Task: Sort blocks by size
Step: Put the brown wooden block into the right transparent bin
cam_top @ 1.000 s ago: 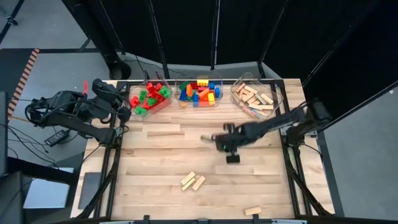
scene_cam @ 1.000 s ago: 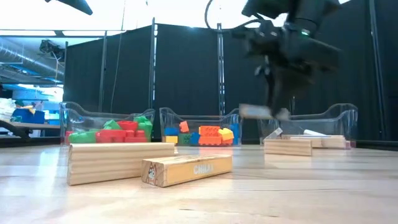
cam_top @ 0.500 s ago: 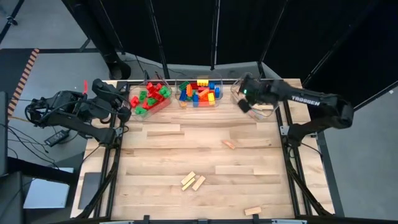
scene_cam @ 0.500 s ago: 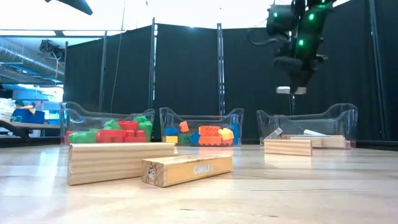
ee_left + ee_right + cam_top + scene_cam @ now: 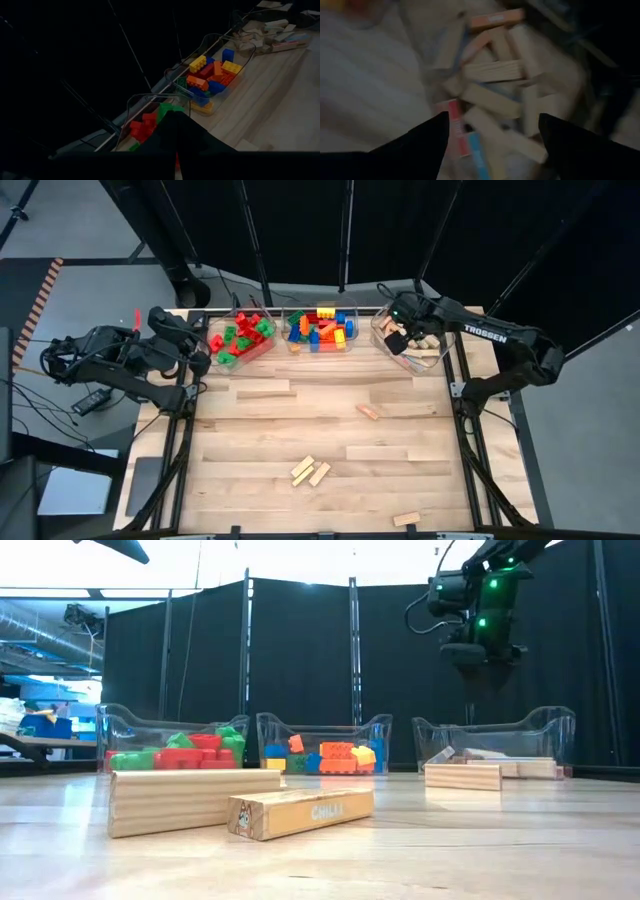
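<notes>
My right gripper [image 5: 400, 337] hangs open over the right clear bin [image 5: 440, 352], which holds several tan wooden bars [image 5: 492, 71]. In its wrist view the gripper [image 5: 492, 135] has nothing between the fingers. In the low view it [image 5: 478, 658] stands well above that bin [image 5: 545, 730]. Studded blocks fill the left bin [image 5: 240, 336] and the middle bin [image 5: 321, 328]. Loose wooden bars lie flat on the table: a short one [image 5: 369, 412] mid-table, a pair [image 5: 310, 471] nearer, one [image 5: 405, 519] at the near edge. My left gripper [image 5: 175, 132] waits shut at the far left.
The three clear bins stand in a row along the table's far edge. A black curtain hangs behind them. In the low view the pair of bars [image 5: 240, 802] lies close in front of the camera. Open wooden tabletop [image 5: 250, 440] lies between the loose bars.
My right gripper has carried a wooden bar from the table's middle up and toward the far right, rolling its wrist, to above the right bin. The bar, between its fingers half a second ago, no longer shows there.
</notes>
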Action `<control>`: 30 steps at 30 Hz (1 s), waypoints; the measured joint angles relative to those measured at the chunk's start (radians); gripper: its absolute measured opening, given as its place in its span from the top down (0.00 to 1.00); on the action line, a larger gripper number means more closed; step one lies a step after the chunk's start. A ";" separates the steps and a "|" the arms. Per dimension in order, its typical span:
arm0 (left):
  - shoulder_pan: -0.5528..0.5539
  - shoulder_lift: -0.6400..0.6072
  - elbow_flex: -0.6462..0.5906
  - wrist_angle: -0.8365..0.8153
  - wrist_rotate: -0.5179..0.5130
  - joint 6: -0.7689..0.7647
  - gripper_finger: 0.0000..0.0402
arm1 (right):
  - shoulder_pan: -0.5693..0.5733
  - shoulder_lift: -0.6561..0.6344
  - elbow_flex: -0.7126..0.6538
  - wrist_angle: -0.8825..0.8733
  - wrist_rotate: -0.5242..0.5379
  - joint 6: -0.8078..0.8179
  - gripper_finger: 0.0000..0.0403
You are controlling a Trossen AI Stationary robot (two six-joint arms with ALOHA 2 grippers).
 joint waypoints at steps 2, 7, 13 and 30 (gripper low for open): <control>0.000 0.000 0.000 0.000 0.000 0.000 0.99 | 0.011 -0.007 0.000 0.005 -0.071 0.003 0.22; 0.000 0.000 0.000 -0.001 0.000 0.000 0.99 | 0.170 -0.015 0.000 0.059 -0.330 0.026 0.32; 0.000 0.000 0.000 -0.001 0.000 0.000 0.99 | 0.516 0.015 -0.035 0.231 -0.309 0.178 0.42; 0.000 0.000 0.000 0.007 0.001 0.000 0.99 | 0.736 0.371 -0.091 0.393 -0.200 0.299 0.48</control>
